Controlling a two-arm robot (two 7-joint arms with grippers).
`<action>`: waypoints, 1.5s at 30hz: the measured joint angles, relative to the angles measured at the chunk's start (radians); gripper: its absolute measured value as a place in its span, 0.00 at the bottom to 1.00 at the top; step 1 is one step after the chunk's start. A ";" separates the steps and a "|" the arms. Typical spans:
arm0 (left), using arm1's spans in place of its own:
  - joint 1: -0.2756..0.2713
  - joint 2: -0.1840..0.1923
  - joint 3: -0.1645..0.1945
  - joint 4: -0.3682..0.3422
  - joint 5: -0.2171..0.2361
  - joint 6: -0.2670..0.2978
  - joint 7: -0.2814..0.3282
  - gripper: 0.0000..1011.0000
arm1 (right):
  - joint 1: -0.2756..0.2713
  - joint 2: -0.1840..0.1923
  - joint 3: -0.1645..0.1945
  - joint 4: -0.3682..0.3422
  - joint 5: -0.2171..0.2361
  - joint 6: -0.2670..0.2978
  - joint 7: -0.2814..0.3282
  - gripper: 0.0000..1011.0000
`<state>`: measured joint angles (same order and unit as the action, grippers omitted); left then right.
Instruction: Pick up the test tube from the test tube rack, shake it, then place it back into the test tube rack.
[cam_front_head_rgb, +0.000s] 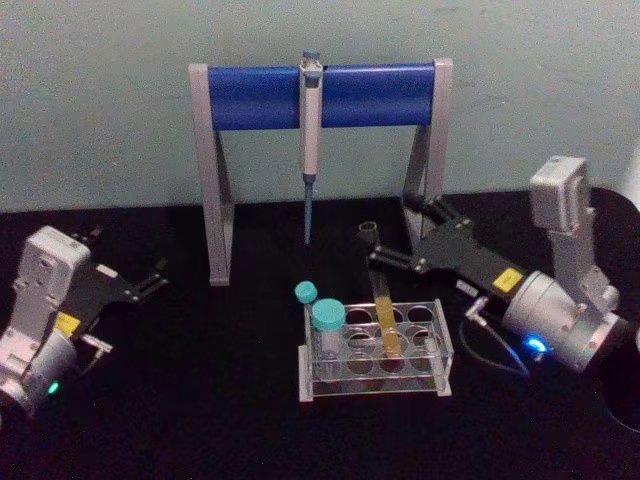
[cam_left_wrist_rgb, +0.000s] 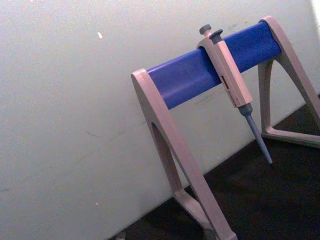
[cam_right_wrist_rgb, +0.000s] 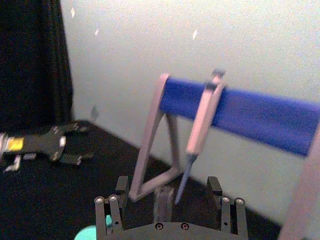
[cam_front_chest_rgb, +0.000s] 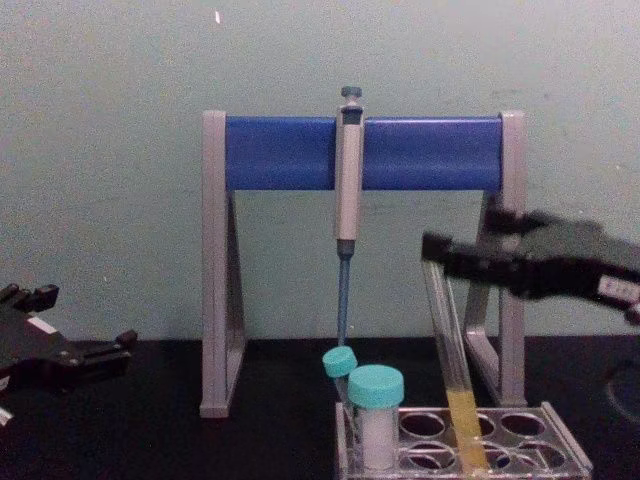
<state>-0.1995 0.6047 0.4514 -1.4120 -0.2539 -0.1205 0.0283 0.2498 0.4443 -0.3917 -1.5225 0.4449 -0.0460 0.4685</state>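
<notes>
Test tube (cam_front_head_rgb: 385, 322) sits tilted in the test tube rack (cam_front_head_rgb: 440, 352), lower centre-right of head view; yellow liquid in its bottom part, open mouth leaning toward upper left. Right gripper (cam_front_head_rgb: 372, 243) is at the tube's top end, centre-right of frame. In chest view its fingers (cam_front_chest_rgb: 450, 252) reach the glass at the rim, but they're open, not clamped, so it isn't gripped. Left gripper (cam_front_head_rgb: 155, 278) parked at left edge on the worktop (cam_front_head_rgb: 200, 400), jaws wide apart, holding nothing.

Risks, my read: grip so near the rim, w/ tube slanted, could slip or pivot on lift. Dragging it sideways may tip the light rack or knock the teal-capped tubes (cam_front_head_rgb: 327, 318) just beside it. No cap, so a hard shake could spill liquid. The pipette (cam_front_head_rgb: 310, 120) on its stand (cam_front_head_rgb: 215, 170) hangs close behind, so a high lift could clip it.
</notes>
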 joint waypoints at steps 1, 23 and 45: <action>0.000 0.000 0.000 0.000 0.000 0.000 0.000 0.99 | -0.007 0.000 0.007 -0.010 -0.002 -0.008 -0.009 0.99; 0.000 0.000 0.000 0.000 0.000 0.000 0.000 0.99 | -0.092 -0.087 0.155 -0.019 -0.152 0.214 -0.385 0.99; 0.000 0.000 0.000 0.000 0.000 0.000 0.000 0.99 | -0.075 -0.108 0.149 0.039 -0.166 0.260 -0.373 0.99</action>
<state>-0.1995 0.6047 0.4514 -1.4120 -0.2539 -0.1205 0.0283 0.1748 0.3365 -0.2426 -1.4834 0.2791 0.2140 0.0952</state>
